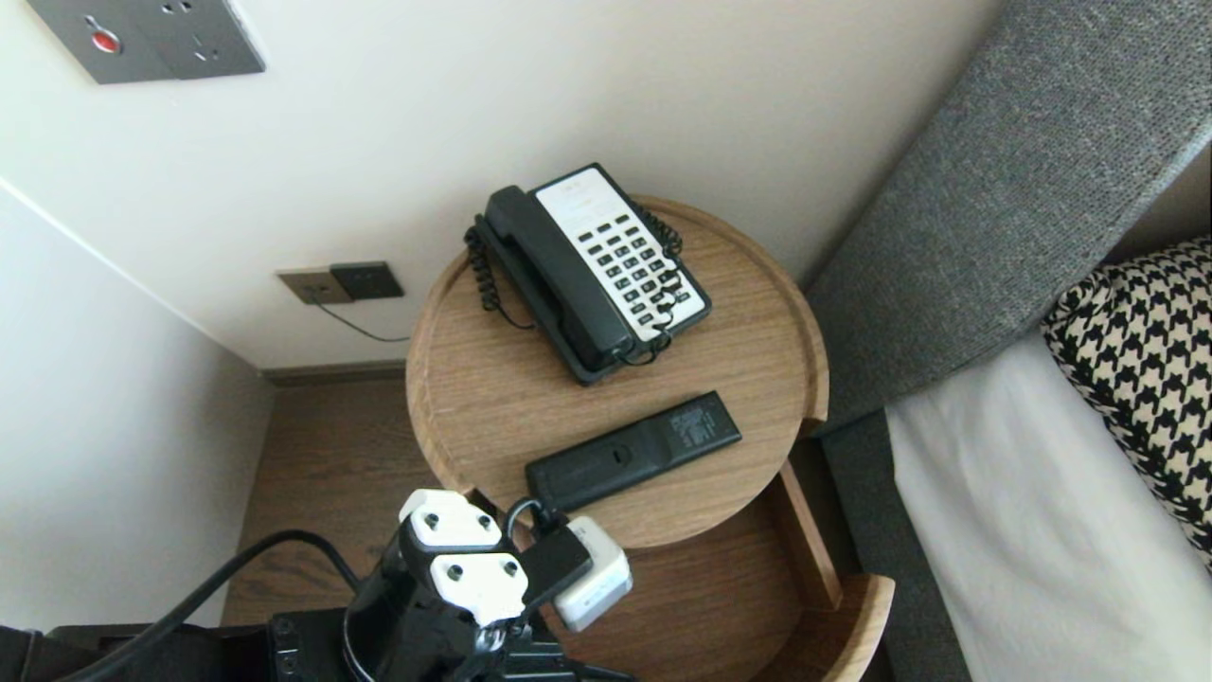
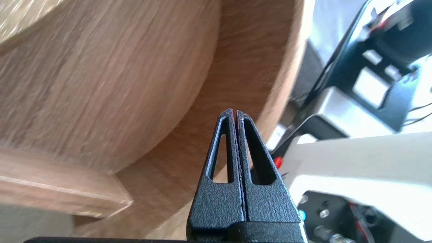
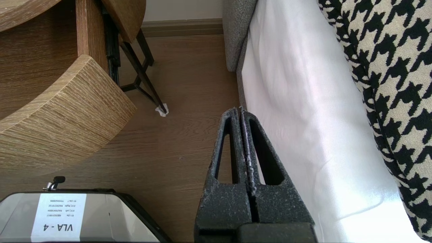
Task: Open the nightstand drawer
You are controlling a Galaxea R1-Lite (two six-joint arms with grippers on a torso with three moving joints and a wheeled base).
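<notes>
While a remote (image 1: 632,453) lies along the tabletop's (image 1: 473,398) front edge, the left gripper (image 2: 234,113), fingers pressed together, hangs at the open drawer (image 1: 810,540) beneath that edge; the right gripper (image 3: 239,109), also closed, is parked beside the bed (image 3: 297,101).

Left gripper (image 2: 234,113): black, textured, triangular slotted fingers (image 2: 216,199). Right gripper (image 3: 239,111): identical, with whitish scuffs. Behind left fingers, black wrist (image 1: 407,606) bears white screw-fastened caps (image 1: 450,519) and black cable (image 1: 294,536).

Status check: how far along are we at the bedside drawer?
Done: the drawer stands pulled out, its visible floor bare. In hand: the left pincer, shut and empty, points into it. Left, probably: the remote lies untouched on the tabletop; the right pincer is parked shut beside the bed.
</notes>
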